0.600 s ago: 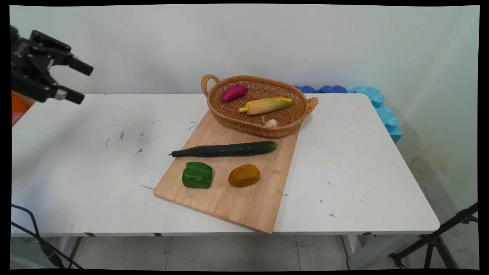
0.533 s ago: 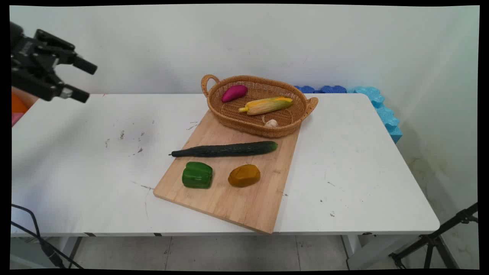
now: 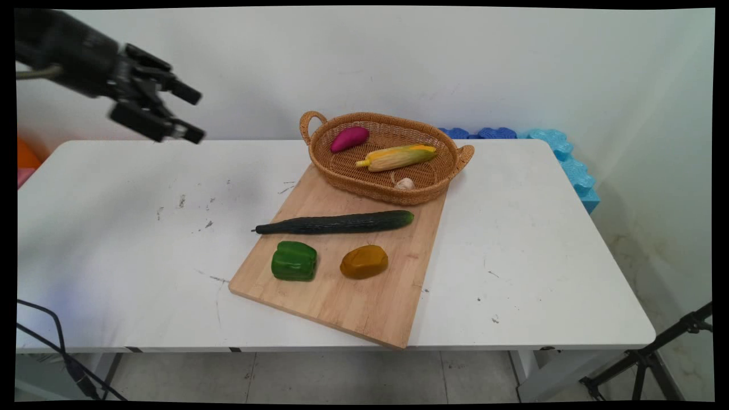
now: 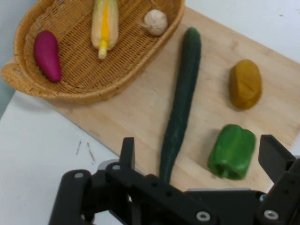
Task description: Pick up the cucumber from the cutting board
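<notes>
nearest the camera in the main view lies the front edge of the white table (image 3: 142, 319), with a wooden cutting board (image 3: 364, 302) set on it at an angle, one corner reaching almost to that edge. on the near part of the board sit a green bell pepper (image 3: 294, 261) and, just to its right and apart from it, a brownish-yellow potato (image 3: 364, 261). behind them a long dark green cucumber (image 3: 336, 222) lies across the board, its thin tip sticking out past the board's left edge. farther back a wicker basket (image 3: 438, 182) with two handles rests on the board's far end; inside it are a small garlic bulb (image 3: 405, 183) at the near wall, a corn cob (image 3: 397, 157) in the middle, and a magenta sweet potato (image 3: 349, 138) toward the far left. beyond the table's far right corner blue foam pieces (image 3: 575, 171) lean by the wall.

the gripper (image 3: 191, 115) hangs high over the table's far left part, well apart from the board and everything on it. its two fingers are spread wide with nothing between them. in the hand view the cucumber (image 4: 180, 108) runs between the fingers' lines of sight, the pepper (image 4: 231, 151) beside it, the potato (image 4: 245, 84) beyond, and the basket (image 4: 28, 77) farther off.
</notes>
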Controlling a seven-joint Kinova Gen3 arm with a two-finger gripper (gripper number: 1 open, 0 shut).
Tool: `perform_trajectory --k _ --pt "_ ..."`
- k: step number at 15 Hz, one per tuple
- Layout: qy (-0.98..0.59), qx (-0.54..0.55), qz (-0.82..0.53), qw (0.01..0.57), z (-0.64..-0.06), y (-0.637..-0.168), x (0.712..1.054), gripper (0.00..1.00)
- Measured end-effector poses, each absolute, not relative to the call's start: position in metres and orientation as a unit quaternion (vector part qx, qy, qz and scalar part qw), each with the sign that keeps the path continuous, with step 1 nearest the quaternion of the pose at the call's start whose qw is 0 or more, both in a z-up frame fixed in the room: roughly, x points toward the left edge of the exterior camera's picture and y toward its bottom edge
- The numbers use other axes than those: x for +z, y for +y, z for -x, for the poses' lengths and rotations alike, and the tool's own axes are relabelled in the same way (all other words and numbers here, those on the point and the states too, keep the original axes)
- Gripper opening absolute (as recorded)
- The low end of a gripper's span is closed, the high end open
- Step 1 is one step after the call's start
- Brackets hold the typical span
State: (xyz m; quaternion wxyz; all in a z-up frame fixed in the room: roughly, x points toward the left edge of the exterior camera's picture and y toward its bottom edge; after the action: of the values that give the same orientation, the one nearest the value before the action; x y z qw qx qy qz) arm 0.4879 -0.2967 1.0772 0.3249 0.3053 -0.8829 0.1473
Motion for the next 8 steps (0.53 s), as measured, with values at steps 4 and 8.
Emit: perform_trajectory --k 4,8 --pt "-0.890 0.142 -0.319 0.294 -0.451 -0.337 1.051 1.00" --pt "-0.898 0.132 -0.320 0.271 -0.424 -0.368 1.027 1.00"
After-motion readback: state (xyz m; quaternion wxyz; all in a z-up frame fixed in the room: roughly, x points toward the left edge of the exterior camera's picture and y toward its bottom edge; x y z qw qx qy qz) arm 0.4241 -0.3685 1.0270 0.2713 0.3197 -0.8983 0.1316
